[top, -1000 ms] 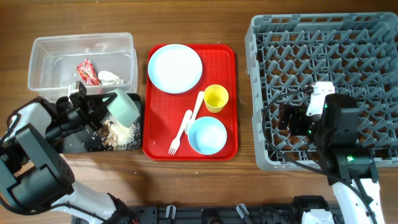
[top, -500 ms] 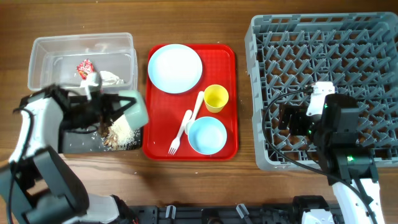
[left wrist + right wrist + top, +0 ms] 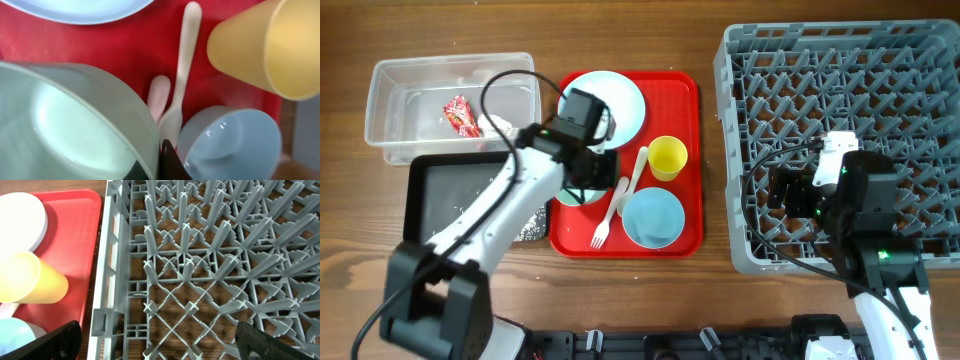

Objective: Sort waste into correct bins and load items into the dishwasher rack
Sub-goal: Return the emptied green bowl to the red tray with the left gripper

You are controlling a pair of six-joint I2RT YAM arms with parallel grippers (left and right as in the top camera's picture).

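One red wrapper, print unreadable; left hand grips green bowl.

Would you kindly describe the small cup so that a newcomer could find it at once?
Find the red serving tray left of the big grey dishwasher rack. Near its right edge, between the pale blue plate and pale blue bowl, sits a small cup, the only yellow thing there.

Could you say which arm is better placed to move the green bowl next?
Probably left: the left gripper clamps the green bowl over the red tray; the right gripper hangs over the rack.
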